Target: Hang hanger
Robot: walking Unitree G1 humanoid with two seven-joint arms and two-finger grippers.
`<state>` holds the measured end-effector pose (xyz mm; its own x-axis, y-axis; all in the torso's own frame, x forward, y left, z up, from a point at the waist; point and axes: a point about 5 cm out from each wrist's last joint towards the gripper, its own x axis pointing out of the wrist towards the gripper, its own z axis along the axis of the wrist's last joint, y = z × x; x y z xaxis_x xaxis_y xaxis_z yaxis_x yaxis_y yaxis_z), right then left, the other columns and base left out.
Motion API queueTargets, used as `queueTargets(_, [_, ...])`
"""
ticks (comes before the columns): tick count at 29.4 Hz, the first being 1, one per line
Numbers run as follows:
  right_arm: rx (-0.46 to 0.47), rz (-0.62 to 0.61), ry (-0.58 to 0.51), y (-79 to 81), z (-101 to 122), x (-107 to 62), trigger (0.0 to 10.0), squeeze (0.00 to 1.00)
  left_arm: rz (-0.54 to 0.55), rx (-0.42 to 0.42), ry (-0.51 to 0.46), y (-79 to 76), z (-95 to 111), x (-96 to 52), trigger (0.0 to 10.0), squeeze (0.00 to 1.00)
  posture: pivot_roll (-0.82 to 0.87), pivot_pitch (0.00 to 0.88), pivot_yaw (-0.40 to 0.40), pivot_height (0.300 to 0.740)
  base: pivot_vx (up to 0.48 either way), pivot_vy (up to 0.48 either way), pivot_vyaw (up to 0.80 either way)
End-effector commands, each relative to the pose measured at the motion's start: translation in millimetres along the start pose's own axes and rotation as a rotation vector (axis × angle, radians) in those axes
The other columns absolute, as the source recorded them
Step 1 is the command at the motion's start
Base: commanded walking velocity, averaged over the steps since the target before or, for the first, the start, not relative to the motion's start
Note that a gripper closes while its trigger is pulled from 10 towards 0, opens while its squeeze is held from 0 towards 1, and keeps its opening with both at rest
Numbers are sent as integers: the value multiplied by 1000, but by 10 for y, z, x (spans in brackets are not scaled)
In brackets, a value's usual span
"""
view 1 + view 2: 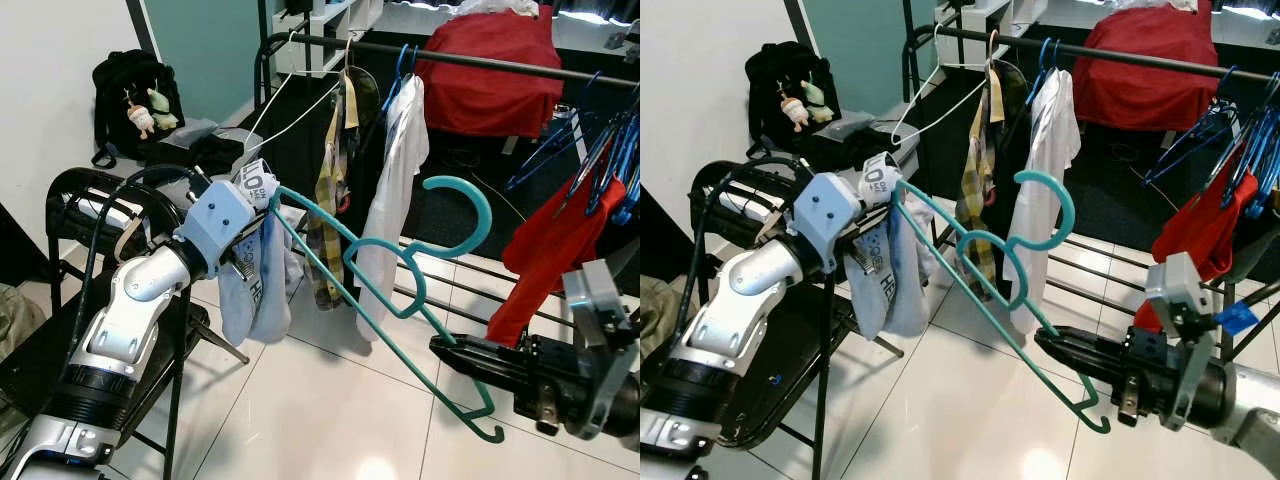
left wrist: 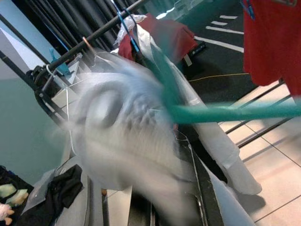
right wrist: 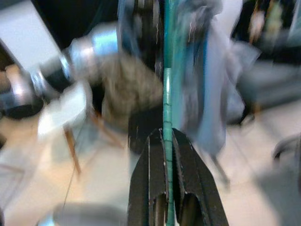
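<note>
A teal hanger [image 1: 484, 205] slants across the middle, hook uppermost and pointing toward the black clothes rail [image 1: 480, 62]. A pale blue and white garment [image 1: 255, 285] hangs from my left gripper. My left gripper [image 1: 252, 192] holds the garment, its fingers buried in the cloth. My right gripper [image 1: 442, 346] is shut on the hanger's upper shoulder bar near its bottom corner; in the right wrist view both black fingers [image 3: 153, 155] pinch the teal bar [image 3: 167, 94]. The hook sits below the rail and in front of it, touching nothing.
On the rail hang a plaid shirt [image 1: 330, 190], a white shirt [image 1: 400, 180], a red garment [image 1: 555, 245] and several blue hangers [image 1: 600, 150]. A black folding frame [image 1: 70, 200] stands at my left. A black backpack [image 1: 130, 90] leans on the wall.
</note>
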<state>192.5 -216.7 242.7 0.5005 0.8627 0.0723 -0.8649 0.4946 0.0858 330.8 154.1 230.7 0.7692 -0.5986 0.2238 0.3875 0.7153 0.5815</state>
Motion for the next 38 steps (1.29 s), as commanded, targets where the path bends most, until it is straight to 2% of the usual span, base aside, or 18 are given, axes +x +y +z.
queueTargets(1, [-39, -45, -145, -57, 207, -65, 10000, 0, 6, 16, 16, 8, -32, -38, 5804, 0, -119, 117, 59, 740, 0, 0, 0])
queueTargets(4, [-46, -77, -252, -111, 334, -133, 10000, 0, 28, 23, 42, 49, -80, -64, 6039, 0, -119, 115, 58, 740, 0, 0, 0])
queueTargets(8, [-44, -77, -274, -115, 361, -154, 10000, 0, 36, 25, 50, 65, -95, -73, 6039, 0, -119, 115, 58, 740, 0, 0, 0])
queueTargets(9, [-48, -95, 8, -101, 18, -84, 10000, 0, 46, 35, 59, 85, -114, -84, 5882, 0, -128, 110, 58, 740, 0, 0, 0])
queueTargets(10, [-31, -64, 55, -54, -69, -77, 10000, 0, 49, 39, 61, 88, -117, -85, 5882, 0, -126, 108, 56, 740, 0, 0, 0])
queueTargets(13, [16, -40, 13, -22, -56, -76, 10000, 0, 51, 42, 61, 87, -116, -81, 5882, 0, -126, 108, 56, 740, 0, 0, 0])
queueTargets(15, [-7, -26, 191, 7, -210, -66, 10000, 0, 49, 43, 57, 77, -108, -75, 5804, 0, -126, 103, 56, 740, 0, 0, 0])
queueTargets(16, [-16, -17, 242, 20, -256, -68, 10000, 0, 49, 43, 56, 73, -106, -73, 5804, 0, -126, 103, 56, 740, 0, 0, 0])
queueTargets(17, [-16, -17, 242, 20, -256, -68, 10000, 0, 49, 43, 56, 73, -106, -73, 5804, 0, -126, 103, 56, 740, 0, 0, 0])
queueTargets(18, [3, -28, 131, -3, -140, -53, 10000, 0, 51, 43, 55, 77, -106, -71, 5843, 0, -122, 104, 53, 740, 0, 0, 0])
queueTargets(20, [11, -32, 92, -10, -100, -50, 10000, 0, 51, 43, 55, 79, -107, -70, 5843, 0, -122, 104, 53, 740, 0, 0, 0])
queueTargets(21, [-12, -57, 13, -57, 20, -46, 10000, 0, 50, 41, 54, 68, -109, -70, 7961, 0, -124, 106, 55, 740, 0, 0, 0])
queueTargets(22, [-12, -57, 13, -57, 20, -46, 10000, 0, 50, 41, 54, 68, -109, -70, 7961, 0, -124, 106, 55, 740, 0, 0, 0])
queueTargets(23, [-31, -74, -33, -86, 96, -47, 10000, 0, 48, 39, 54, 60, -110, -70, 7961, 0, -124, 106, 55, 740, 0, 0, 0])
queueTargets(24, [-67, -99, -146, -138, 245, -68, 10000, 0, 40, 32, 58, 20, -130, -75, 9373, 0, -122, 108, 55, 740, 0, 0, 0])
queueTargets(28, [-96, -122, -259, -172, 394, -93, 10000, 0, 28, 24, 67, -33, -162, -87, 9294, 0, -120, 115, 55, 740, 0, 0, 0])
queueTargets(38, [-117, -133, -302, -184, 489, -101, 10000, 0, 23, 23, 88, -53, -215, -110, 8824, 0, -118, 118, 55, 740, 0, 0, 0])
